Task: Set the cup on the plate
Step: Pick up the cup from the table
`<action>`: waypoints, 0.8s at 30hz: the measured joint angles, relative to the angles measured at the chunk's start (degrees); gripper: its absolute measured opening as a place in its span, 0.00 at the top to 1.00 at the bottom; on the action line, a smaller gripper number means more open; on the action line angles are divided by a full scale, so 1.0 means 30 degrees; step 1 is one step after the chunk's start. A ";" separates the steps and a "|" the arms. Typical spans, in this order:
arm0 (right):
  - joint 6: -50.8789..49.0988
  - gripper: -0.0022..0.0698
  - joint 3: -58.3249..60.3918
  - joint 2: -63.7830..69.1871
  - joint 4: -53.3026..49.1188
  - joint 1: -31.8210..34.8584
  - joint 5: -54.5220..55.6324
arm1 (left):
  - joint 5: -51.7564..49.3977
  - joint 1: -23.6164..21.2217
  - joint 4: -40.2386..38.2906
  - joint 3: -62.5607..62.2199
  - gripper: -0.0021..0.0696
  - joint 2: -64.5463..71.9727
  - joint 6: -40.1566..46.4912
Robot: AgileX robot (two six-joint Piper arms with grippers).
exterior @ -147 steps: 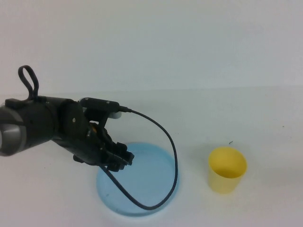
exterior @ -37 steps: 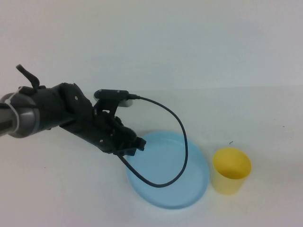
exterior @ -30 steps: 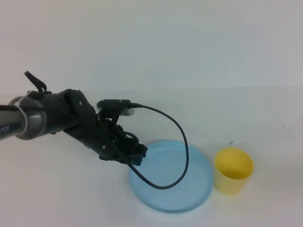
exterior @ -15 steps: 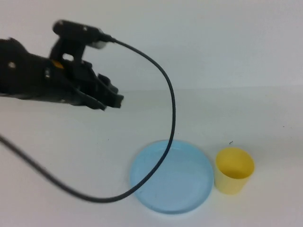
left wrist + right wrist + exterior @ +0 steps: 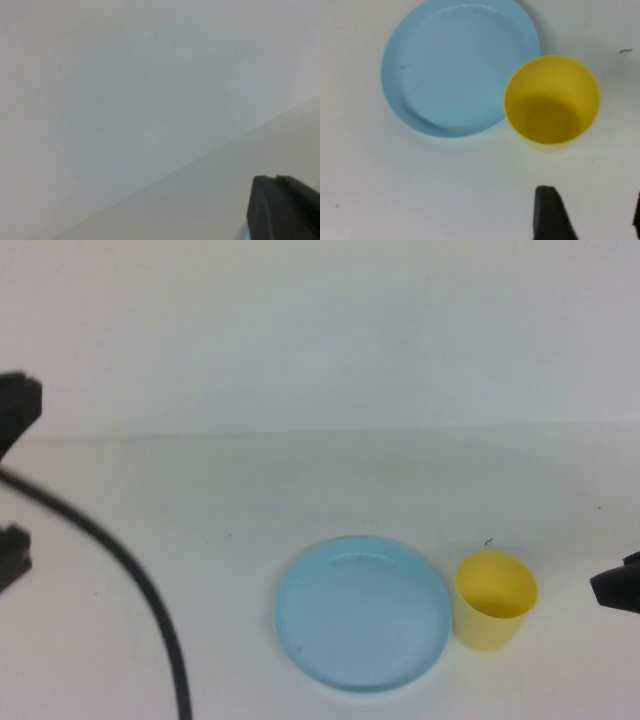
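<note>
The yellow cup (image 5: pixel 495 598) stands upright on the table, its side against the right rim of the light-blue plate (image 5: pixel 362 612). Both are empty. My right gripper (image 5: pixel 620 590) just enters at the right edge, to the right of the cup and apart from it. In the right wrist view the gripper (image 5: pixel 592 215) is open, with the cup (image 5: pixel 551 100) ahead of it and the plate (image 5: pixel 455 65) beyond. My left gripper (image 5: pixel 15 410) is pulled back to the far left edge; a dark part of it shows in the left wrist view (image 5: pixel 285 210).
A black cable (image 5: pixel 150 590) hangs from the left arm across the lower left of the high view. The white table (image 5: pixel 300 480) meets a plain white wall behind. A small dark speck (image 5: pixel 488 541) lies just behind the cup.
The left arm has let go of the plate, which it had slid right up to the cup, lifted and drawn back to the left edge. The right gripper has come into view at the right.
</note>
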State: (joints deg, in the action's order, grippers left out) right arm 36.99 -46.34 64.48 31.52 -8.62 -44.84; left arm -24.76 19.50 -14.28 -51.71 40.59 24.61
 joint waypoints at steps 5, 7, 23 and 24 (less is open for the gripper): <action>-0.0320 0.47 -0.0043 0.1202 -0.0753 -0.1457 0.2310 | -0.0369 0.0000 0.0074 0.2888 0.97 -0.2337 -0.0814; -0.0399 0.47 -0.0323 0.1758 -0.1243 -0.2013 0.2632 | -0.0431 0.0000 0.0172 0.3751 0.97 -0.3145 -0.0853; -0.4217 0.41 -0.3228 0.6091 -0.7533 -0.3783 0.2611 | 0.2497 0.0000 0.4953 0.9096 0.97 -0.5275 -0.0853; -0.4217 0.38 -0.3257 0.6388 -0.7578 -0.3783 0.2611 | 0.3104 0.0000 0.4759 0.9330 0.97 -0.5275 -0.0853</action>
State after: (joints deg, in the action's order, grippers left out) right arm 24.33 -56.11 83.64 8.79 -19.97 -37.00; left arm -15.45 19.50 0.00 -23.72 24.77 22.06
